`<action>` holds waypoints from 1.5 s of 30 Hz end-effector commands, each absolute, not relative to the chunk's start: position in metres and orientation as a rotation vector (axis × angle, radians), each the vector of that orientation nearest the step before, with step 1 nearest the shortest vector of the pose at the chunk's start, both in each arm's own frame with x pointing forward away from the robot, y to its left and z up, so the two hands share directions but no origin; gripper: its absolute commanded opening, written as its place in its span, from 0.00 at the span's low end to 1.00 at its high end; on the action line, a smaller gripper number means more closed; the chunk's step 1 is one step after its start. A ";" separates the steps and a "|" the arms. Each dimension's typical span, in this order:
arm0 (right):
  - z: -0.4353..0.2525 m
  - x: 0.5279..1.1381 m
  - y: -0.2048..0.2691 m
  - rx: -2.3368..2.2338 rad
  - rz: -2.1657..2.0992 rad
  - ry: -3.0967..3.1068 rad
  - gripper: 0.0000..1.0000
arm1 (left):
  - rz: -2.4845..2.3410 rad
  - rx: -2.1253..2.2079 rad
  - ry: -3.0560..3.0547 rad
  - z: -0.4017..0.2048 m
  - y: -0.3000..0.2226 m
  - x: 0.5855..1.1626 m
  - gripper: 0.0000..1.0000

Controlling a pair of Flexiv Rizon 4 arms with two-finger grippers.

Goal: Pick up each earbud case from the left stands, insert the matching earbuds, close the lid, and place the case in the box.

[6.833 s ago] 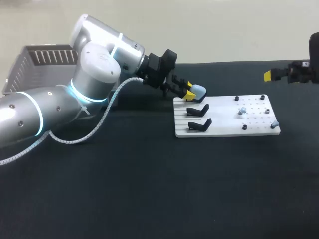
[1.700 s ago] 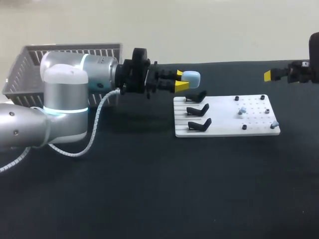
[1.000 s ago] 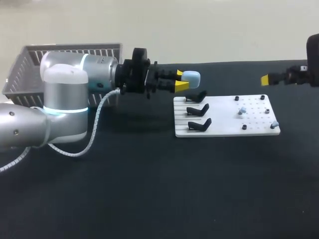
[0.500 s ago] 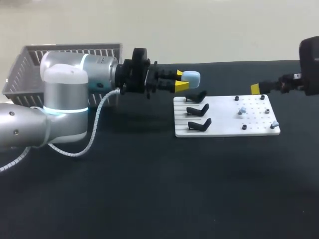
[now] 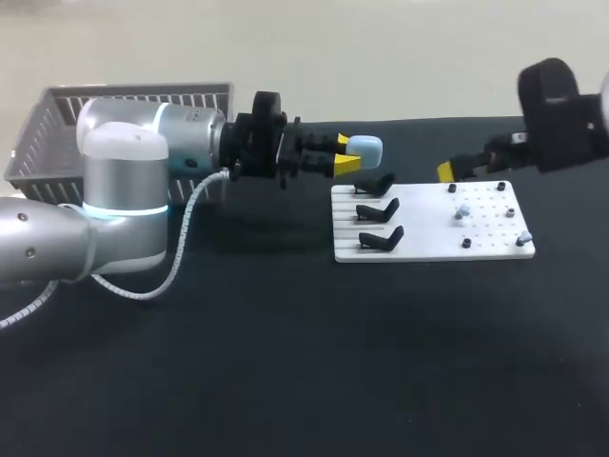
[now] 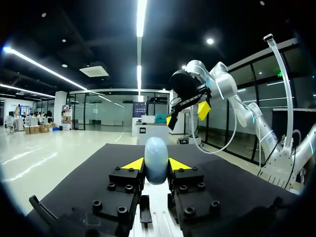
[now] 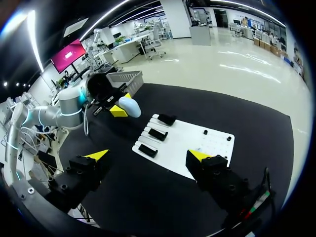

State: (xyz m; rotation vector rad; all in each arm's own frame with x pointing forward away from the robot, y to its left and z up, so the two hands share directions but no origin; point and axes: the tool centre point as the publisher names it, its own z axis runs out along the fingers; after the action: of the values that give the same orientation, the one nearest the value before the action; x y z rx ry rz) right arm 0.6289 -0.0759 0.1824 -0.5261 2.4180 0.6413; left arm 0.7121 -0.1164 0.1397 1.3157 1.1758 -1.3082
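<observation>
Well, on the head view my left gripper (image 5: pixel 347 155) sat a little above and left of centre, pointing toward the frame's right, with its yellow tips pressed against both sides of the pale blue earbud case (image 5: pixel 366 149). The case hung above the black table (image 5: pixel 285 362), just off the upper left corner of the white board (image 5: pixel 433 246). The left wrist view confirmed the hold: the case stood between the two fingers and both tips touched it.

Three black stands (image 5: pixel 379 209) ran in a column down the board's left part, and all three were bare. On the board's right part I could see small black pegs (image 5: pixel 466 244) and two pale earbuds (image 5: pixel 462 211), one among the pegs and one near the lower right corner.

My right arm came in from the upper right of the head frame, its yellow tip over the board's top edge. The right gripper (image 7: pixel 149 156) was spread wide and held nothing, with the board ahead of it between its fingers.

The grey slatted box (image 5: pixel 57 124) stood at the upper left, behind my left arm.
</observation>
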 end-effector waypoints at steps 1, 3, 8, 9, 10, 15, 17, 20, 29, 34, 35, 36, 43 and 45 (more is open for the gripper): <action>0.183 0.632 -0.059 -0.509 0.531 2.444 1.00 | -1.305 1.312 1.174 0.139 -0.116 0.711 0.00; 0.183 0.633 -0.055 -0.518 0.519 2.449 1.00 | -1.305 1.312 1.174 0.139 -0.116 0.711 0.00; 0.177 0.636 -0.041 -0.538 0.496 2.466 1.00 | -1.305 1.312 1.174 0.139 -0.116 0.711 0.00; 0.177 0.636 -0.040 -0.540 0.497 2.467 1.00 | -1.305 1.312 1.174 0.139 -0.116 0.711 0.00; 0.176 0.636 -0.037 -0.544 0.502 2.471 1.00 | -1.305 1.312 1.174 0.139 -0.116 0.711 0.00; 0.173 0.642 -0.025 -0.569 0.513 2.481 1.00 | -1.305 1.312 1.174 0.139 -0.116 0.711 0.00; 0.172 0.643 -0.021 -0.575 0.517 2.482 1.00 | -1.305 1.312 1.174 0.139 -0.116 0.711 0.00; 0.171 0.648 -0.017 -0.577 0.526 2.483 1.00 | -1.305 1.312 1.174 0.139 -0.116 0.711 0.00; 0.162 0.663 -0.008 -0.557 0.559 2.495 1.00 | -1.305 1.312 1.174 0.139 -0.116 0.711 0.00; 0.157 0.671 -0.005 -0.551 0.586 2.505 1.00 | -1.305 1.312 1.174 0.139 -0.116 0.711 0.00; 0.157 0.672 -0.004 -0.550 0.587 2.506 1.00 | -1.305 1.312 1.174 0.139 -0.116 0.711 0.00; 0.156 0.673 -0.004 -0.548 0.591 2.505 1.00 | -1.305 1.312 1.174 0.139 -0.116 0.711 0.00; 0.154 0.681 -0.001 -0.532 0.599 2.503 1.00 | -1.305 1.312 1.174 0.139 -0.116 0.711 0.00; 0.153 0.683 -0.001 -0.528 0.595 2.507 1.00 | -1.305 1.312 1.174 0.139 -0.116 0.711 0.00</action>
State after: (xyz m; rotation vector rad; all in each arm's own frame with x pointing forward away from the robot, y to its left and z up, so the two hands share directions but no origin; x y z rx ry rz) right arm 0.6779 -0.0033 0.1544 -0.5259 2.5026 0.5952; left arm 0.7122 -0.1165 0.1397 1.3156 1.1759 -1.3082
